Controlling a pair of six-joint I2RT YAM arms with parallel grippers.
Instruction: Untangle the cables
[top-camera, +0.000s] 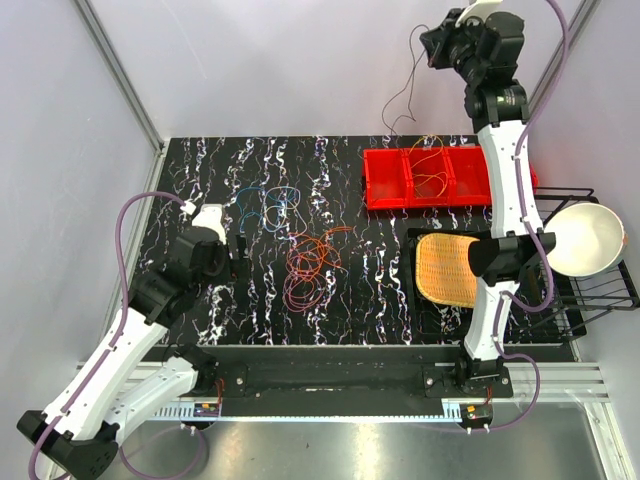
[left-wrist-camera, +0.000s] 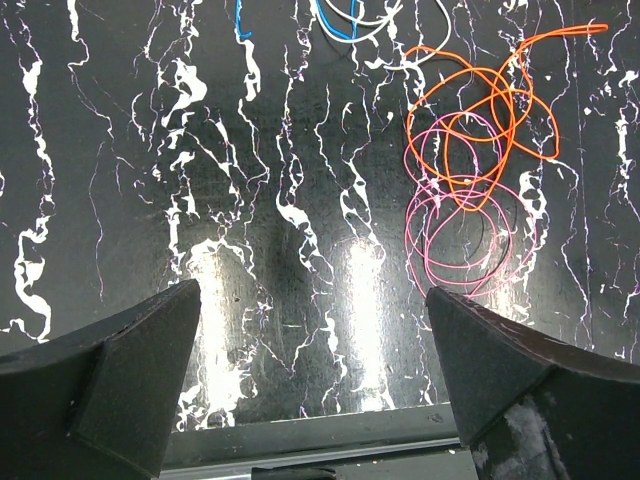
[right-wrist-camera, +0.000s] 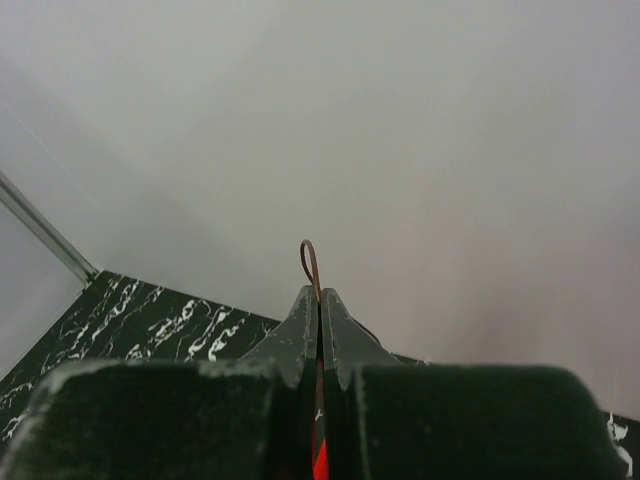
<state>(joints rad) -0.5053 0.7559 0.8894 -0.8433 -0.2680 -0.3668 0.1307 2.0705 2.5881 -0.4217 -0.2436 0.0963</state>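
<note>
A tangle of orange-red cable (top-camera: 318, 247) and pink-magenta cable (top-camera: 300, 290) lies mid-table. A blue cable (top-camera: 268, 203) lies loose behind it. A yellow-orange cable (top-camera: 432, 162) lies in the red tray (top-camera: 385, 190). My left gripper (top-camera: 237, 256) is open and empty, low over the table left of the tangle. In the left wrist view (left-wrist-camera: 312, 292) the orange cable (left-wrist-camera: 478, 100) and pink cable (left-wrist-camera: 462, 235) lie ahead to the right. My right gripper (top-camera: 434, 46) is raised high and shut on a thin dark brown cable (top-camera: 409, 75) that hangs down toward the tray. A loop of it (right-wrist-camera: 309, 260) pokes from the shut jaws (right-wrist-camera: 320, 296).
A woven basket (top-camera: 446, 268) sits right of the tangle. A white bowl (top-camera: 586, 238) rests on a black wire rack (top-camera: 600, 295) at the far right. A metal rail (top-camera: 330, 385) runs along the table's near edge. Grey walls enclose the back and sides.
</note>
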